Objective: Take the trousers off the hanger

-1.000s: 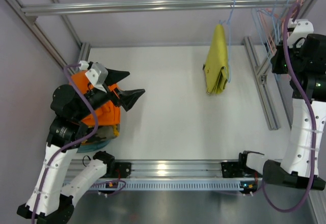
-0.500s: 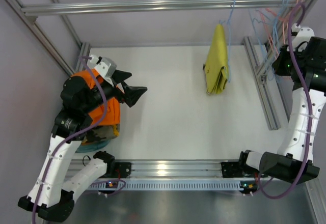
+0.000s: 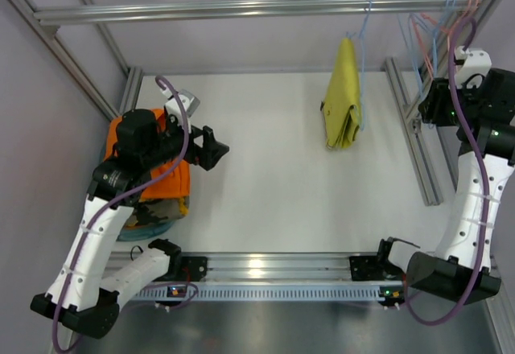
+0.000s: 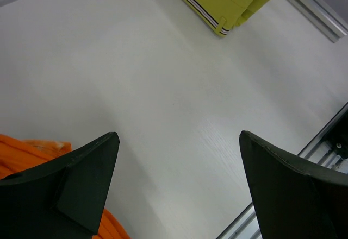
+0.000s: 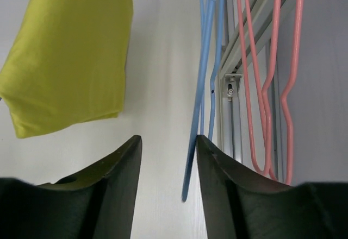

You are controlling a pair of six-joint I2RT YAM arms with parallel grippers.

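Note:
The orange trousers lie crumpled on a pile at the table's left, off any hanger; their edge shows in the left wrist view. My left gripper hovers open beside them over bare table, holding nothing. The light-blue hanger hangs bare from the top rail at the far right. My right gripper is open around the hanger's lower end, and the wire runs just beside the right finger.
Yellow-green trousers hang on another blue hanger from the top rail. Pink hangers hang right of the blue one, by the side rail. Another garment lies under the orange trousers.
My right gripper has gone from shut to open around the blue hanger, which now hangs from the rail. The left arm swung over the orange pile, its gripper still open.

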